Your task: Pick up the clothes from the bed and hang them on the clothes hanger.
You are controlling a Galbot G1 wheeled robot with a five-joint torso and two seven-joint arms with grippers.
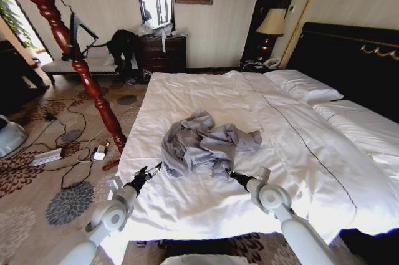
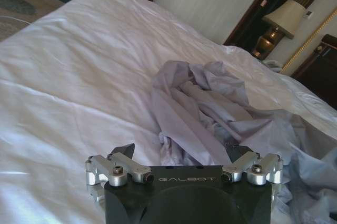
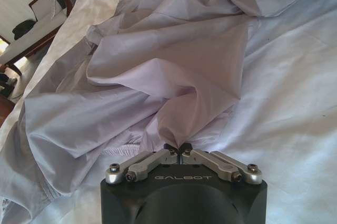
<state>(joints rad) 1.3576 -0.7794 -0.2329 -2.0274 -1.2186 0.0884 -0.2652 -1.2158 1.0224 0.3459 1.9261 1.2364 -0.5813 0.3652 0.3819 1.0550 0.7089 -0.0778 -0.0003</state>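
**Silvery jacket pinched, lift to come**

Grey crinkly fabric marks the jacket, heaped mid-bed between my left gripper and right gripper. From my left wrist, that gripper has its fingers spread, short of the cloth. From my right wrist, my fingers are pressed together, pinching a fold. I judge this the pickup; next calls for lifting clear.

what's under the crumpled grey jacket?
White bed sheet shows all around the crumpled silvery-grey jacket, which lies directly on it; whatever sits beneath its folds is covered. Right pincer pinches its edge.
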